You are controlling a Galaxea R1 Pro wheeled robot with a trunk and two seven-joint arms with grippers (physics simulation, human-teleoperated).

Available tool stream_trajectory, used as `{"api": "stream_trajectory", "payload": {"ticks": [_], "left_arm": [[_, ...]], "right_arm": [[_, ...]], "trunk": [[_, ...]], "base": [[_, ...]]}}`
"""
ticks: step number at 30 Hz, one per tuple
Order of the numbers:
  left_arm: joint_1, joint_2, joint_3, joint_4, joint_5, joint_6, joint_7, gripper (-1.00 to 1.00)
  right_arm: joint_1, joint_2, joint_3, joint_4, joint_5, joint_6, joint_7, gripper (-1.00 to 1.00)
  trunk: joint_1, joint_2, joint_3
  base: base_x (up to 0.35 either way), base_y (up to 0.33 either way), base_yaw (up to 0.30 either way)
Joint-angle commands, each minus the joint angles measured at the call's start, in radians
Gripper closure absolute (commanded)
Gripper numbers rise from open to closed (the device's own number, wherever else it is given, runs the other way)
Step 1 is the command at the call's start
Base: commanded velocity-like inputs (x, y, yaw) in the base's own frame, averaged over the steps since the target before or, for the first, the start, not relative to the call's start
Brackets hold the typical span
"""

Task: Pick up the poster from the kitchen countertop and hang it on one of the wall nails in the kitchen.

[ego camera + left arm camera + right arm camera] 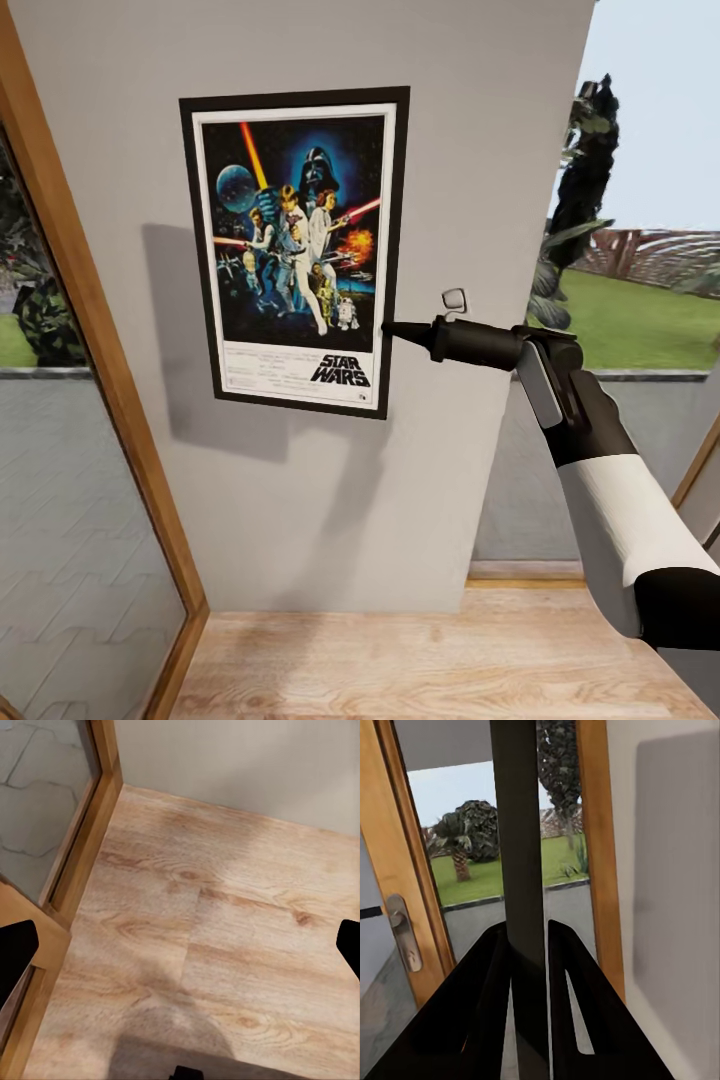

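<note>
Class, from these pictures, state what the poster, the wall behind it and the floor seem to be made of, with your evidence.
Poster: probably thin printed paper or card; it shows edge-on as a slim dark strip between the right end effector's fingers.
Wall: smooth matt grey, likely painted plaster.
Floor: pale wood planks, with visible grain and knots.

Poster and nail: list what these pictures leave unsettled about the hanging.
- Nail: head view, none can be made out; if one is there, the poster covers it or it is too small.
- Poster's face: right wrist view, seen edge-on as a dark strip between the right gripper fingers.
- Left gripper: left wrist view, its fingertips are cut off by the edges, above the wooden floor.
</note>
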Motion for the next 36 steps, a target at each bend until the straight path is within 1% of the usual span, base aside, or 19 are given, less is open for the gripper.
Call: {"api": "stream_trajectory", "payload": {"ticks": [1, 25, 31, 36], "left_arm": [[0.000, -0.001, 0.004, -0.001, -0.001, -0.001, -0.007, -1.00], [0.000, -0.001, 0.004, -0.001, -0.001, -0.001, -0.007, -1.00], [0.000, -0.001, 0.004, -0.001, -0.001, -0.001, -0.007, -1.00], [0.000, -0.001, 0.004, -0.001, -0.001, -0.001, -0.007, -1.00]], "right_arm": [[-0.001, -0.001, 0.002, 0.000, -0.009, 0.009, 0.000, 1.00], [-0.001, -0.002, 0.002, -0.007, -0.008, 0.009, 0.000, 1.00], [-0.001, -0.002, 0.002, -0.007, -0.007, 0.009, -0.001, 1.00], [-0.001, -0.002, 0.002, -0.007, -0.008, 0.009, 0.000, 1.00]], "trunk": [[0.001, -0.002, -0.001], [0.001, -0.002, -0.001], [0.001, -0.002, -0.001], [0.001, -0.002, -0.001]], "base": [[0.025, 0.000, 0.000], [0.034, 0.000, 0.000], [0.168, 0.000, 0.000], [0.039, 0.000, 0.000]]}}
